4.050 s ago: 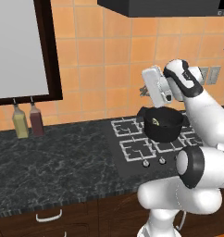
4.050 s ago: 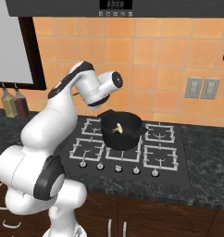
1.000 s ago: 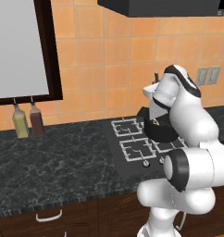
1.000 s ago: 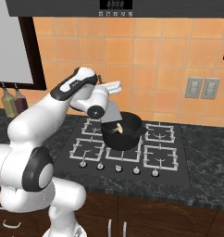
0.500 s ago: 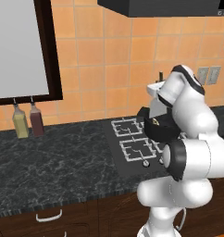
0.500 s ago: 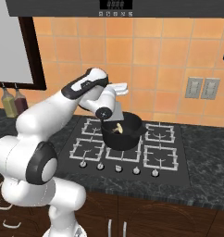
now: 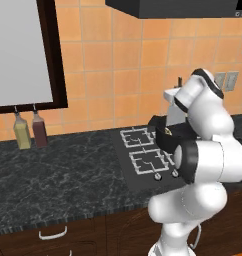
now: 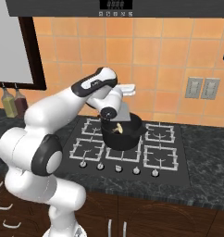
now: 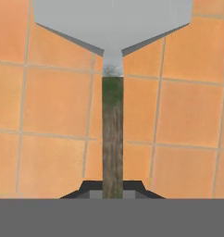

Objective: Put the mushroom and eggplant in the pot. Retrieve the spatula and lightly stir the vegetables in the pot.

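Note:
My gripper point(image 9: 113, 185) is shut on the thin tan handle of the spatula point(image 9: 113, 139). Its light grey blade point(image 9: 113, 23) stands out ahead of the fingers against the orange wall tiles. In the right base view the gripper point(image 8: 124, 104) hovers just above the rear rim of the black pot point(image 8: 125, 139), which sits near the middle of the stove. The pale mushroom point(image 8: 118, 128) lies inside the pot. I cannot make out the dark eggplant against the pot's black inside. In the left base view my own arm hides the right part of the pot point(image 7: 164, 136).
The gas stove point(image 8: 155, 152) has several grates and a row of front knobs. Two bottles point(image 7: 30, 131) stand on the dark counter by the wall at the left. A range hood point(image 8: 118, 7) hangs overhead. Wall outlets point(image 8: 202, 88) are at the right.
The arm has folded in and swung the hand with the spatula a little to the right, to just over the pot. The grip has stayed shut.

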Available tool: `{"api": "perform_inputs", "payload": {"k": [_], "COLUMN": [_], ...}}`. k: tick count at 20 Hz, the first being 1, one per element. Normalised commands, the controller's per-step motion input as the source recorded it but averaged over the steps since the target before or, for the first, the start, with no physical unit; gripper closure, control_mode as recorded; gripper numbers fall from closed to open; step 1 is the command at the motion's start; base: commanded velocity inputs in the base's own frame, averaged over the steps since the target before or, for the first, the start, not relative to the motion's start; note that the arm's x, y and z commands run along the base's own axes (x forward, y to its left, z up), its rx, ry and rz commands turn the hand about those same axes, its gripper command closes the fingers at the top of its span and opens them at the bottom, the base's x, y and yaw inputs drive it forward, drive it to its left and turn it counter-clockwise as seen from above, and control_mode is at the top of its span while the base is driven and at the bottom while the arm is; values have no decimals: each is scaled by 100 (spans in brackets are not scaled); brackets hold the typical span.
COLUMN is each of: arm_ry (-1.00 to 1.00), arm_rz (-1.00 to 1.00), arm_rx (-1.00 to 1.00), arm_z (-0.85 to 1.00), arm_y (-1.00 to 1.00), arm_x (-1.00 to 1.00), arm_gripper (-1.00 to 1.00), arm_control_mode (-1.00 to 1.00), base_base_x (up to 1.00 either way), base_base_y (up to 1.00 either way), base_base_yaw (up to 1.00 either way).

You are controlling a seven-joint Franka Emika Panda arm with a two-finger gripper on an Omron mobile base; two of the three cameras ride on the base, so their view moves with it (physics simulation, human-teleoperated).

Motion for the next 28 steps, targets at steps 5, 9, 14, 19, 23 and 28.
{"api": "perform_inputs", "payload": {"k": [5, 9, 14, 19, 23, 28], "arm_ry": [0, 0, 0, 0, 0, -15], "arm_rz": [-7, -4, -4, -9, -2, -10], "arm_rx": [0, 0, 0, 0, -2, 3], "arm_z": [-47, -46, -43, -46, -7, -5], "arm_y": [-17, 0, -1, -10, -7, -17], "arm_x": [24, 25, 21, 11, 0, 0], "arm_gripper": [100, 100, 100, 100, 100, 100], "arm_control_mode": [-100, -100, -100, -100, -100, -100], "base_base_x": [0, 0, 0, 0, 0, 0], "base_base_y": [0, 0, 0, 0, 0, 0], "base_base_yaw": [0, 0, 0, 0, 0, 0]}}
